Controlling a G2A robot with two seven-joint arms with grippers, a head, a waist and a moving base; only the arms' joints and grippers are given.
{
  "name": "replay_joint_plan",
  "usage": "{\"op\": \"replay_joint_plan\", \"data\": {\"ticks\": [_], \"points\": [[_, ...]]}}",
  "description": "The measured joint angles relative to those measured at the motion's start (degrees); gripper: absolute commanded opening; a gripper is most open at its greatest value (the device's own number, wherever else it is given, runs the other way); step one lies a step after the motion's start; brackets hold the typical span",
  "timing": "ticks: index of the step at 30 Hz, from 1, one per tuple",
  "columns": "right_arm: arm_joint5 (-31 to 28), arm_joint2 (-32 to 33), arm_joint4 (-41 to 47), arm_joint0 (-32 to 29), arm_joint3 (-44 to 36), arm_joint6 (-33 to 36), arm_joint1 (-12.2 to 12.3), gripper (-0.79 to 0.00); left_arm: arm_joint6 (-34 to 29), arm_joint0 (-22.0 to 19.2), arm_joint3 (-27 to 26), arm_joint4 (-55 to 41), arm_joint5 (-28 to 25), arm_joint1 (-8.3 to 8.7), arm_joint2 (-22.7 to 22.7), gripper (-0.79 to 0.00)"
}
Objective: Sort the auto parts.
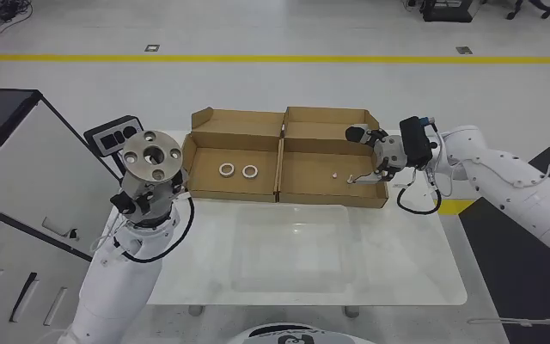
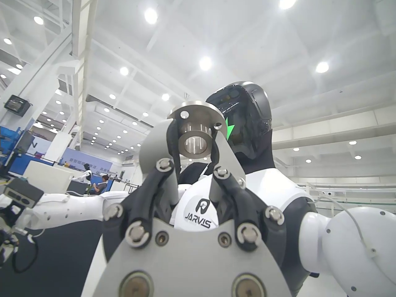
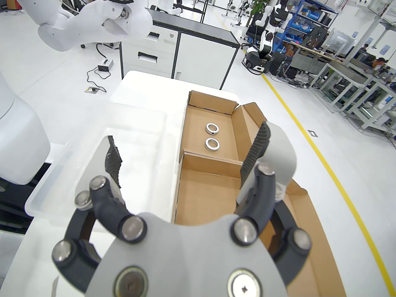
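L gripper [image 2: 193, 143] covers flange part [image 2: 198, 113] sides, R box [image 1: 305, 182] bit [image 1: 333, 175] unclear

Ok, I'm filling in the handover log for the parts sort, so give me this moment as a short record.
Ring box: two metal rings, lying flat, apart.
Second box: one small pale piece, too small to identify.
Left gripper: shut on a flanged metal part, held up beside the ring box.
Right gripper: open, holding nothing, over the second box's outer edge.
Clear bin: on the table, in front of both boxes.
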Motion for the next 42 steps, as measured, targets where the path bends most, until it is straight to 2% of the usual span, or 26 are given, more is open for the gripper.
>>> {"op": "replay_joint_plan", "data": {"ticks": [30, 37, 42], "points": [[0.0, 0.0, 0.0, 0.0, 0.0, 0.0, 0.0, 0.0, 0.35, -0.04, -0.18, 0.28, 0.35, -0.01, -0.07, -0.785], [0.0, 0.0, 0.0, 0.0, 0.0, 0.0, 0.0, 0.0, 2.32, -1.46, -1.36, 12.69, 9.34, 0.13, -1.91, -0.785], [0.0, 0.0, 0.0, 0.0, 0.0, 0.0, 0.0, 0.0, 0.78, -1.96, -0.95, 24.14, 15.76, 0.48, -2.45, -0.785]]}}
